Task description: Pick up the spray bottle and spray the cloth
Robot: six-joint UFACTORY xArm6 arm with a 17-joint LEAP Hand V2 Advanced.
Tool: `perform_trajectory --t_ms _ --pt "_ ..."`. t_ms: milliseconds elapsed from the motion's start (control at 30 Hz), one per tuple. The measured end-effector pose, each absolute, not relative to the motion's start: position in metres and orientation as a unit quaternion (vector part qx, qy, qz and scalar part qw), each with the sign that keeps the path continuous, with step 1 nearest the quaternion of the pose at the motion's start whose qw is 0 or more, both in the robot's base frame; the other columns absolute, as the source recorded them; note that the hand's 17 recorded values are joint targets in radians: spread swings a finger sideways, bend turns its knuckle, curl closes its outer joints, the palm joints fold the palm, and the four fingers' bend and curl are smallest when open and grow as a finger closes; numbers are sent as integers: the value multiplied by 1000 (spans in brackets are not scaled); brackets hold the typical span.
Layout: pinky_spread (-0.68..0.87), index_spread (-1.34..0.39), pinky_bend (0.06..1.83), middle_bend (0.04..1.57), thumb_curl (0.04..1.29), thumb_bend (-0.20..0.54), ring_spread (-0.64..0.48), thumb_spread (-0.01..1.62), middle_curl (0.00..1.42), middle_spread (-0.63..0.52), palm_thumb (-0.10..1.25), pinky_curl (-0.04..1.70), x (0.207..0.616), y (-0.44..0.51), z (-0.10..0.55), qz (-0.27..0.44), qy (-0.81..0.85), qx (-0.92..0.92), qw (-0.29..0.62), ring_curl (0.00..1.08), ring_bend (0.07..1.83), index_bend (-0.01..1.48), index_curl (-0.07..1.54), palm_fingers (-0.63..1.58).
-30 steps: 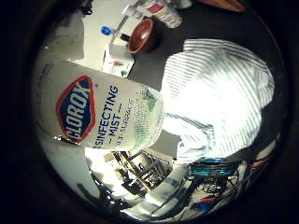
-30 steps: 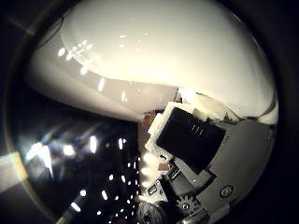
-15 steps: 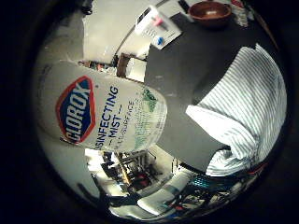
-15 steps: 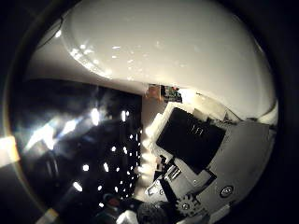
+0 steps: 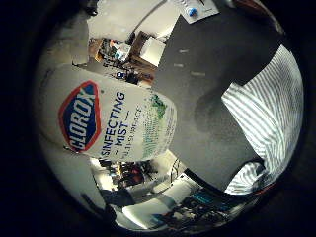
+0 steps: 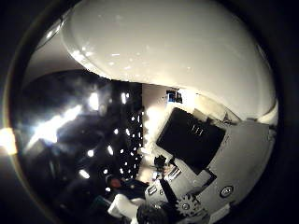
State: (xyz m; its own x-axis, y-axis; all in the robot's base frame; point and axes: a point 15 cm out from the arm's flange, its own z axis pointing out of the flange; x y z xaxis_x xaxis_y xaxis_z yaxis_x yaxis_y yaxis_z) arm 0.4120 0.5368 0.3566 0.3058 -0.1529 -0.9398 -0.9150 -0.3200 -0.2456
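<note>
Surface: dark grey tabletop (image 5: 217, 113), cluttered room beyond | spray bottle (image 5: 113, 123) fills the view, hard against the palm | hand (image 6: 205, 154) wrapped round it, lifted for aiming | striped cloth (image 5: 269, 118) on the table, 3 o'clock of bottle, apart

spray bottle (image 5: 113, 123) nozzle hidden, cloth (image 5: 269, 113) cut off
</note>
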Motion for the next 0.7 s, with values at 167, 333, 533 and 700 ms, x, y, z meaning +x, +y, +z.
perform_trajectory --t_ms 167,333,533,700 --pt "-326 -276 1307 1310 943 -12 -207 899 723 -186 964 602 405 530 325 402 370 -729 413 619 1429 1145 666 1210" --pt "-327 -276 1307 1310 943 -13 -207 908 723 -186 962 604 422 525 316 347 372 -745 431 619 1429 1145 666 1209" --pt "-327 -274 1305 1310 939 -13 -207 922 723 -186 954 605 418 533 303 341 371 -751 426 619 1428 1148 666 1210" --pt "-328 -276 1303 1312 933 -18 -206 917 723 -186 929 604 422 536 295 329 375 -754 429 619 1427 1144 666 1207"
